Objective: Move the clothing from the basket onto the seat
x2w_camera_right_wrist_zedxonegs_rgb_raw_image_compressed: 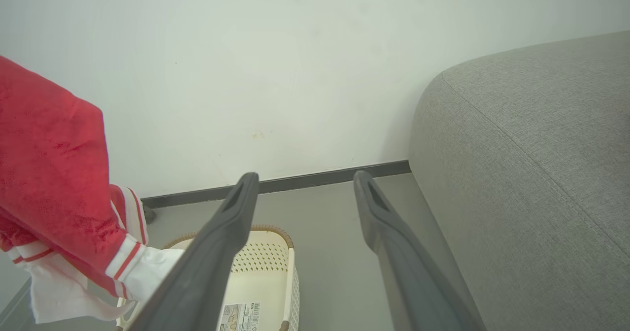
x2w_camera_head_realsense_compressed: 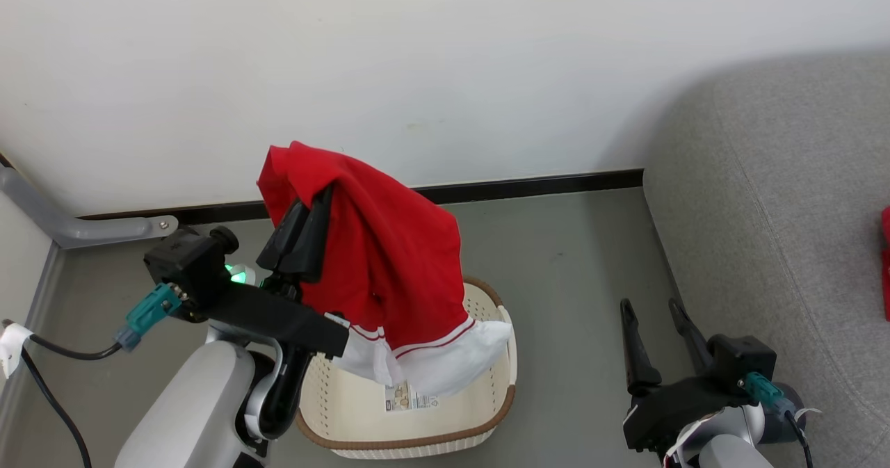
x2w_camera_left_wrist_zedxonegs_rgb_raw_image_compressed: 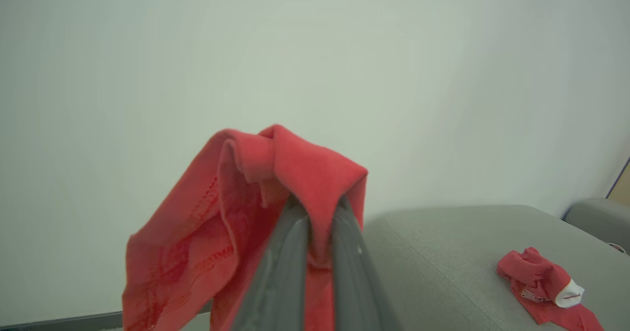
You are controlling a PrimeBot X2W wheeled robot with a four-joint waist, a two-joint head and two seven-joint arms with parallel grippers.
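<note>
Currently held: soft bright red garment with white striped trim, raised clear above the basket by the left gripper.
Left gripper fingers: pressed together on a fold of the red garment; in the left wrist view the cloth drapes over both tips of the left gripper.
Red garment position: hangs down from the left gripper with its white hem lowest, over the inside of the oval cream-white perforated plastic basket with brown woven-look rim. Whether the hem touches the basket cannot be told.
Basket: stands on the grey floor near the white wall, to the left of the seat. A label sticker on its inside bottom is partly covered by the hem.
Right gripper: low, between basket and seat; fingers spread wide apart, nothing between them.
Seat: large grey fabric-upholstered cushion with rounded edge and stitched seam, at the right.
Second garment: crumpled red piece with a white tip, lying on the seat top, well apart from both grippers.
</note>
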